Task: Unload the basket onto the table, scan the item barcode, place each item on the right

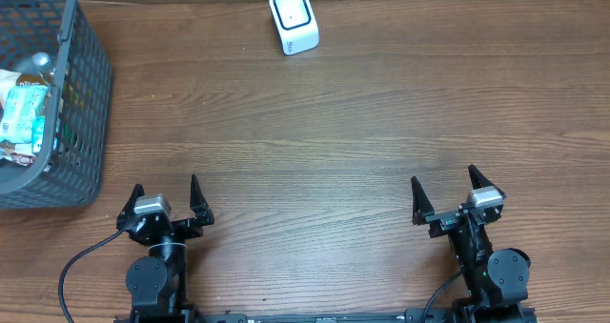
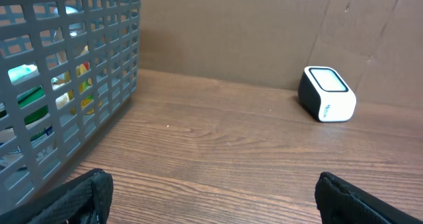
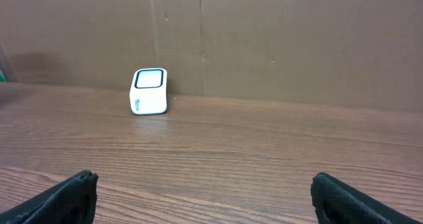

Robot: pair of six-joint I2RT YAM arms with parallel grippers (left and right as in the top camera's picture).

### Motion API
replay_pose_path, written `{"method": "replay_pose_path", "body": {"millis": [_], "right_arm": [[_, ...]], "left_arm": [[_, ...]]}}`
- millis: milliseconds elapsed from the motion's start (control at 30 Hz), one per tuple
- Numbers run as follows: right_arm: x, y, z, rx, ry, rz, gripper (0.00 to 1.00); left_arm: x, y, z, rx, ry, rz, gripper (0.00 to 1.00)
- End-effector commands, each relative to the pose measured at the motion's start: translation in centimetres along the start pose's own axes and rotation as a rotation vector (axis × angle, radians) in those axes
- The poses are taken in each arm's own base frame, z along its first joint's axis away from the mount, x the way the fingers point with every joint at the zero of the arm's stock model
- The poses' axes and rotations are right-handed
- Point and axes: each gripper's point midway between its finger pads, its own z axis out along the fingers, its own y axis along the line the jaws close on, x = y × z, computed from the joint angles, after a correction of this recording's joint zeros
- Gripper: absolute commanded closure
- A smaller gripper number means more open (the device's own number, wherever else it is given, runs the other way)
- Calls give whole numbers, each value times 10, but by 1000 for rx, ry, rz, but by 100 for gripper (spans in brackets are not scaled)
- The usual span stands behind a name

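Note:
A small white barcode scanner (image 1: 294,20) with a dark-rimmed window stands at the back of the wooden table; it also shows in the left wrist view (image 2: 326,94) and the right wrist view (image 3: 149,91). Packaged items (image 1: 21,113) lie in a grey mesh basket (image 1: 81,123) at the far left, partly hidden by its walls; the left wrist view looks through the basket (image 2: 99,85). My left gripper (image 1: 166,195) sits open at the front left, holding nothing. My right gripper (image 1: 444,196) sits open at the front right, also holding nothing. Both are far from the scanner.
A brown cardboard wall (image 3: 277,39) backs the table behind the scanner. Bare wood table (image 1: 315,142) stretches between the grippers and the scanner. A black cable (image 1: 71,271) loops beside the left arm's base.

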Motion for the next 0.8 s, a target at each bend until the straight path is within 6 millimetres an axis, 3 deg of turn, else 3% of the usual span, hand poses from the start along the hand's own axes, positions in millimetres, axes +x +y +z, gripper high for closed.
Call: {"method": "replay_pose_path", "body": {"millis": [0, 467, 767], "right_arm": [[3, -3, 0, 13, 0, -5, 0], [3, -3, 0, 13, 0, -5, 0], [3, -3, 0, 13, 0, -5, 0]], "left_arm": [[-1, 2, 0, -9, -8, -11, 1], [-2, 2, 0, -9, -11, -11, 1], [-17, 0, -1, -2, -74, -18, 0]]}}
